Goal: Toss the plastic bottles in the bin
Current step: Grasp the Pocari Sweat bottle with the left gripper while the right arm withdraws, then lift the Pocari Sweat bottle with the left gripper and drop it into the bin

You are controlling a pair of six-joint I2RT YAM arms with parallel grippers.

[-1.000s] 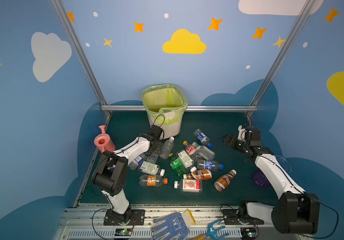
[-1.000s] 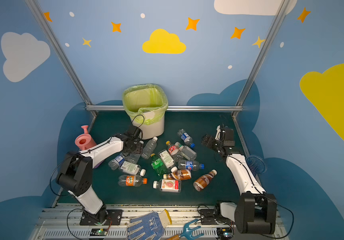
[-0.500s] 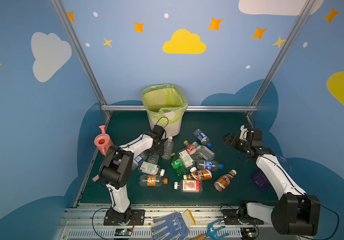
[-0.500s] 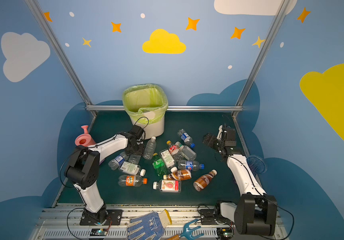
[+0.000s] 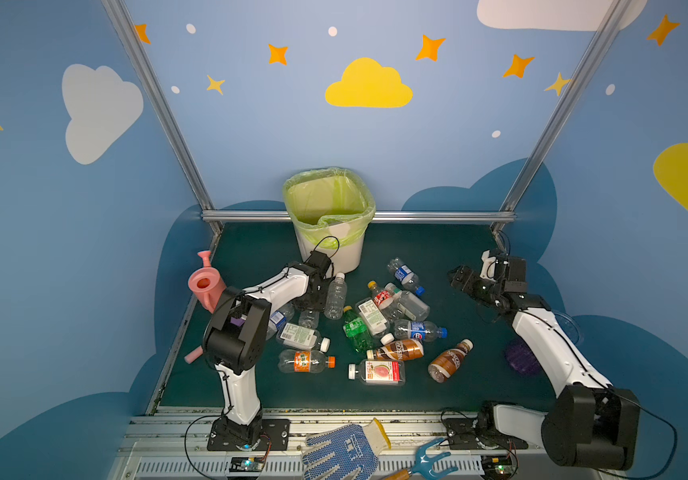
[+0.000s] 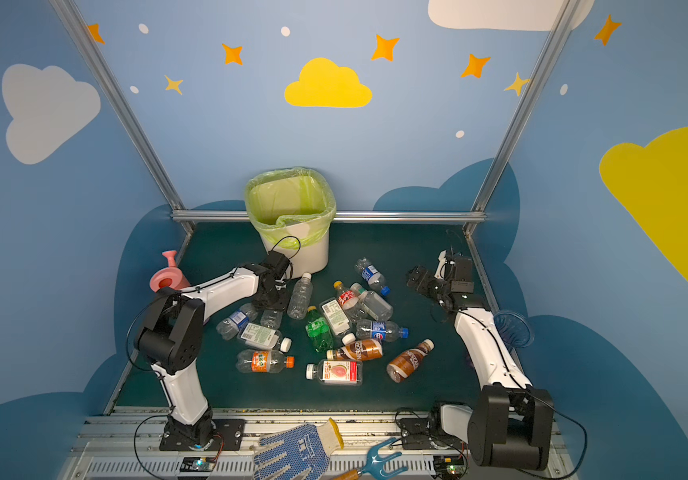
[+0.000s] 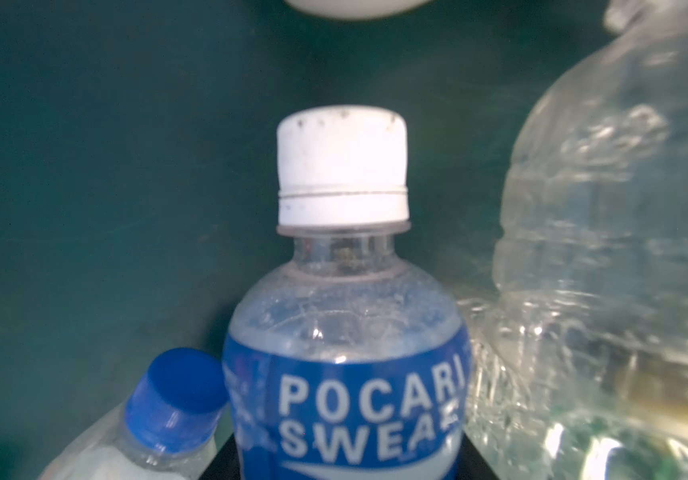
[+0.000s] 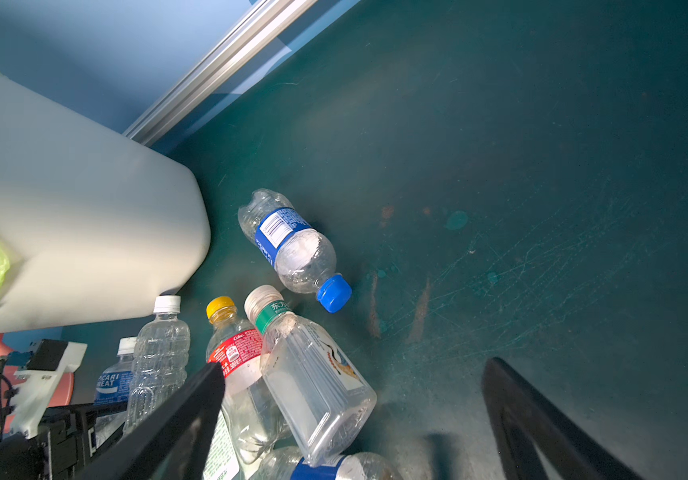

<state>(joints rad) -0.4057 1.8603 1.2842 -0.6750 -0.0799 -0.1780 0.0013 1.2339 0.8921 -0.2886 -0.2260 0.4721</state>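
My left gripper (image 5: 312,301) (image 6: 271,301) is down on the table just in front of the bin (image 5: 330,249) (image 6: 309,253), a white basket with a yellow-green liner. In the left wrist view the left gripper (image 7: 346,457) is closing on a Pocari Sweat bottle (image 7: 344,332) with a white cap. A clear bottle (image 7: 604,249) (image 5: 335,295) lies against it, and a blue-capped bottle (image 7: 168,399) on its other side. Several more plastic bottles (image 5: 375,320) lie mid-table, among them a green one (image 5: 357,332) and two brown ones (image 5: 400,349) (image 5: 448,359). My right gripper (image 5: 454,276) (image 8: 352,368) hangs open above the pile's right edge.
A pink watering can (image 5: 205,284) stands at the table's left edge. A purple ball (image 5: 521,357) lies behind the right arm. A blue-dotted glove (image 5: 342,453) and a blue garden fork (image 5: 429,465) lie on the front rail. A metal bar (image 5: 438,216) runs along the back.
The left gripper's jaws are closing around the Pocari Sweat bottle, and the left arm's elbow has swung forward. The right arm has barely moved.
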